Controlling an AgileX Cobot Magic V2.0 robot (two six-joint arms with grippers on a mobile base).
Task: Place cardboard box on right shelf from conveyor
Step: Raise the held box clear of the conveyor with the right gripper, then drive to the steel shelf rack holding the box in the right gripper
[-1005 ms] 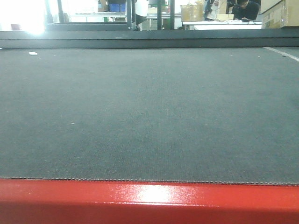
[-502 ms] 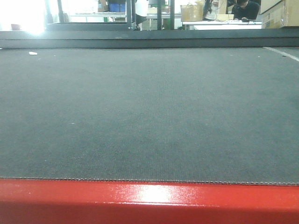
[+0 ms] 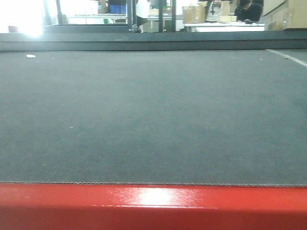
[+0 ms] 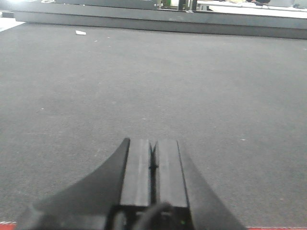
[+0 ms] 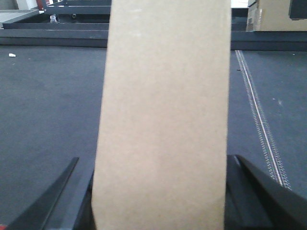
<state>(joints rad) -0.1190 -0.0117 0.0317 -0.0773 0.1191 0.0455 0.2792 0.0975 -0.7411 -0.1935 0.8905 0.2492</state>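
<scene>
Box (image 5: 163, 96): plain tan, narrow and upright, held between the fingers of the right gripper over the conveyor. Its lower end is cut off by the frame, so contact with the conveyor cannot be told.
Right gripper (image 5: 157, 160): clamped on the box; a dark finger (image 5: 62, 201) is seen at each side of it.
Left gripper (image 4: 152, 143): clenched, fingers pressed together with nothing between them, held low over the conveyor near its front.
Conveyor (image 3: 153, 115): a wide, dark grey textured surface, bounded in front by a glossy red edge (image 3: 153, 206) and behind by a dark rail (image 3: 153, 40).
Scrap (image 3: 30, 56): a small white piece, lying on the conveyor at the far left.
Seam (image 5: 261, 124): a pale stitched line, running along the conveyor to the right of the box.
Carton (image 3: 193, 13): brown, set on a white table (image 3: 225, 27) beyond the conveyor — its contents cannot be made out.
Blue bins (image 3: 117, 8): seen far back, partly cut off by the top of the frame; what is in them cannot be told.
Person (image 3: 248, 10): in dark clothes, seen behind the table.
</scene>
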